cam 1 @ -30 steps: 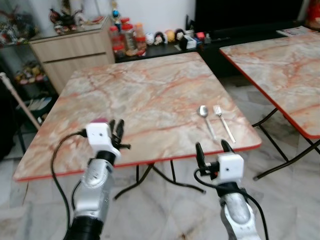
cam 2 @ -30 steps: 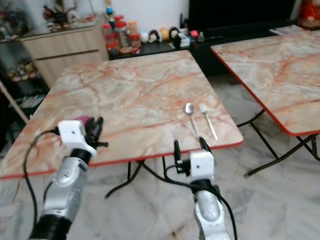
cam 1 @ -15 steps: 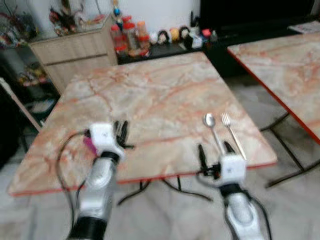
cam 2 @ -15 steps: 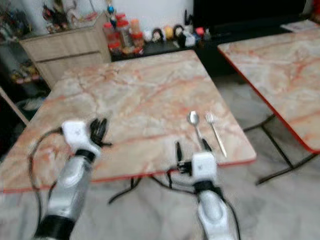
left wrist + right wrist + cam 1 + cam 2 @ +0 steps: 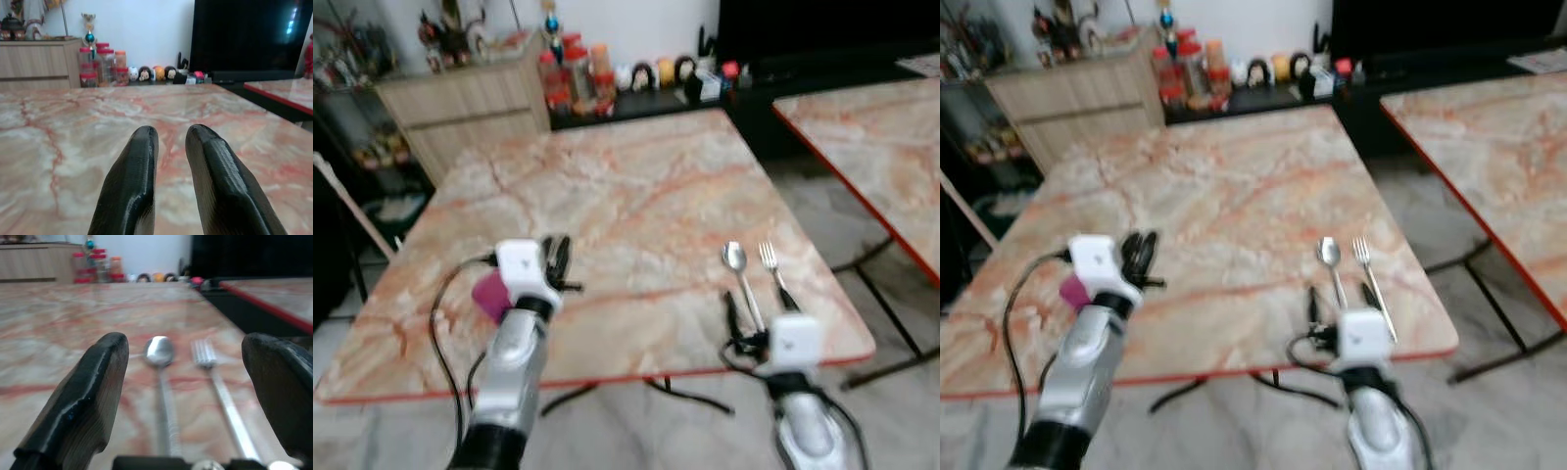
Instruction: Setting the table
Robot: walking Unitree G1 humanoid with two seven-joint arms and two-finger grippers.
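A silver spoon (image 5: pixel 736 258) and a fork (image 5: pixel 770 258) lie side by side near the front right corner of the marble table (image 5: pixel 607 186), handles toward me. My right gripper (image 5: pixel 756 302) is open at the table's front edge. Its fingers (image 5: pixel 93 396) straddle both handles, well above the top. In the right wrist view the spoon (image 5: pixel 158 351) and fork (image 5: pixel 204 354) lie between the two fingers. My left gripper (image 5: pixel 555 260) is shut and empty. It hovers over the front left part of the table, and its fingers (image 5: pixel 142 166) point across the bare top.
A second marble table (image 5: pixel 881 147) stands to the right across a gap of tiled floor. Behind the table are a wooden cabinet (image 5: pixel 460 108), jars (image 5: pixel 573 78) and a low dark shelf with small figures (image 5: pixel 656 73). A pale pole (image 5: pixel 352 211) leans at the far left.
The camera has moved closer to the table, with blur. My right gripper has gone from in front of the table's edge to over it, around the cutlery handles. The left gripper now sits farther over the top.
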